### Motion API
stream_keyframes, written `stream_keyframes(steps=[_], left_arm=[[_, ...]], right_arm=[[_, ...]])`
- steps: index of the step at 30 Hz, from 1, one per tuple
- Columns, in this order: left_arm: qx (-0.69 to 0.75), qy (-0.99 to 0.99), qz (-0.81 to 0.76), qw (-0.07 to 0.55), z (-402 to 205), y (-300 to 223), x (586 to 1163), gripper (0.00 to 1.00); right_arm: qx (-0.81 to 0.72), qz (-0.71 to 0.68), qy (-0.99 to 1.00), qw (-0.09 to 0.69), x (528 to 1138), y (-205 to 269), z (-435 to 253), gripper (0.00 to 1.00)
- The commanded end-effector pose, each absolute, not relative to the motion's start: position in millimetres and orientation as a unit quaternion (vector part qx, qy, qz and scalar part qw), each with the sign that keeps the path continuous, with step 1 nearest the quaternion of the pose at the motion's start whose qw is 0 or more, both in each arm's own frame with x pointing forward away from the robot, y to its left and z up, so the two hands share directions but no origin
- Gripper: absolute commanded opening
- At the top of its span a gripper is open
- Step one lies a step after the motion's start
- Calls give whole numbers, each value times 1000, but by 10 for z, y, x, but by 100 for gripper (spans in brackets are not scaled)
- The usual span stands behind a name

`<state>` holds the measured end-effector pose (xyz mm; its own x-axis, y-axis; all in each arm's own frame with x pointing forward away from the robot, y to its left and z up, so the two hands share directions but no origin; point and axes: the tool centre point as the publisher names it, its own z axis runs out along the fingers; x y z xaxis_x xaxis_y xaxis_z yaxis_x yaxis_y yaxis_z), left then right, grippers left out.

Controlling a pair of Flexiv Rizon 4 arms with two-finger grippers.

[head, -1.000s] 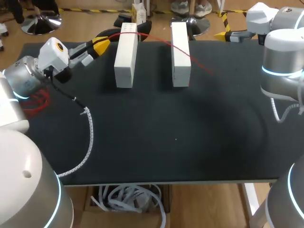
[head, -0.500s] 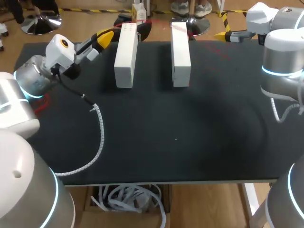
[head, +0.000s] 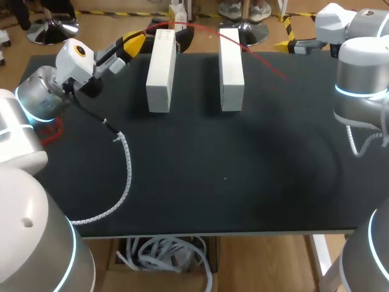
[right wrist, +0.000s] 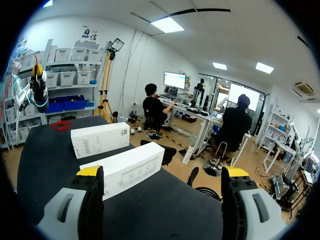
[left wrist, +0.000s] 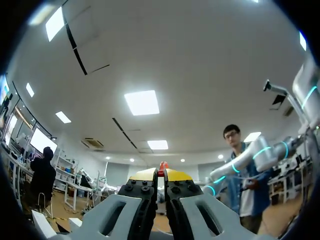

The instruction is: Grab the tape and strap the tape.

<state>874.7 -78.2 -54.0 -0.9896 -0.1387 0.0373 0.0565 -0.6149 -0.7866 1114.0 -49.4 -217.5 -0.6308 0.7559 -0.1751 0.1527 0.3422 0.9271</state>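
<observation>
Presently: red tape (left wrist: pixel 162 165) is pinched in the left gripper (head: pixel 135 44) and arched over two white boxes (head: pixel 161 70); the right gripper (right wrist: pixel 162 172) is held wide.

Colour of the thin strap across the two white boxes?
The thin strap is red; head view best.

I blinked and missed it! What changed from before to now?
The left gripper, shut on the red tape, moved toward the table's far edge, swinging the tape's trailing end farther back over the white boxes. The boxes and the open right gripper stayed put.
</observation>
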Motion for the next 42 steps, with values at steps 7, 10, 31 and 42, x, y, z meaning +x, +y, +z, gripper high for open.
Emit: stream_keyframes(steps=[7, 10, 31, 42], left_arm=[[-42, 431, -900, 51, -604, -779, 8785, 0], [-42, 431, -900, 51, -604, -779, 8785, 0], [-42, 431, -900, 51, -604, -779, 8785, 0], [-42, 431, -900, 51, -604, -779, 8785, 0]], right_arm=[[299, 488, 760, 307, 11141, -497, -2169, 100], [319, 503, 741, 311, 11092, -560, -2141, 100], [547, 602, 453, 365, 9600, -1118, -1958, 100], [609, 642, 328, 330, 9088, -848, -1911, 100]])
